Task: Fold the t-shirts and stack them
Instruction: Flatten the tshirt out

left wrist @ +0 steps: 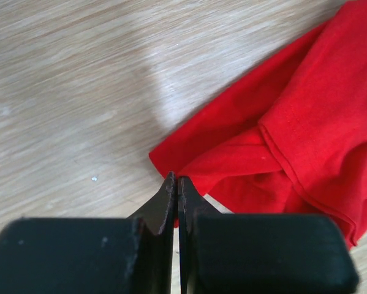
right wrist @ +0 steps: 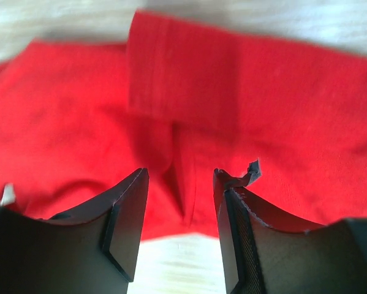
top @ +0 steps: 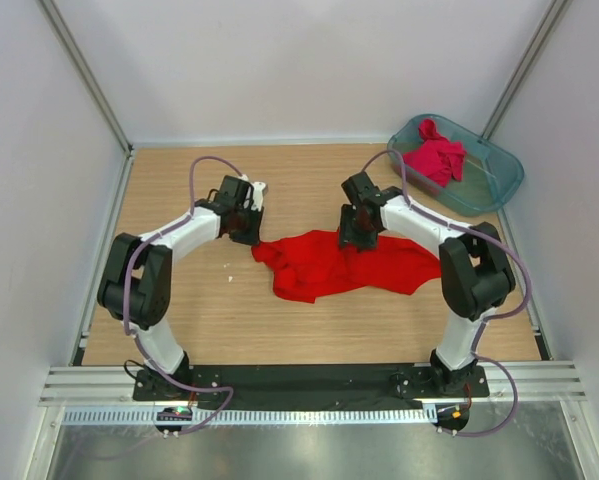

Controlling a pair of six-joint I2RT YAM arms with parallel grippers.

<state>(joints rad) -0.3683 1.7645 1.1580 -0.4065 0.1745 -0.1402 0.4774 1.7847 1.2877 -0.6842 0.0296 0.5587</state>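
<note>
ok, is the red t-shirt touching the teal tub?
Apart. Top external view shows bare table between the red t-shirt and the teal tub.

The top view looks down from high behind the near edge over the whole worktop. Both wrist views sit close above it, facing the red shirt, also seen overhead.

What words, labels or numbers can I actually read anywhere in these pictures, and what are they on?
None: no text is legible in any view.
Red t-shirt: plain cloth, no print showing.
White tag, seemingly on the shirt, at the edge of the right wrist view: too blurred to read.
Crimson t-shirt in the teal tub: crumpled, no print showing.
Arms and their bases: no marking large enough to read.
</note>
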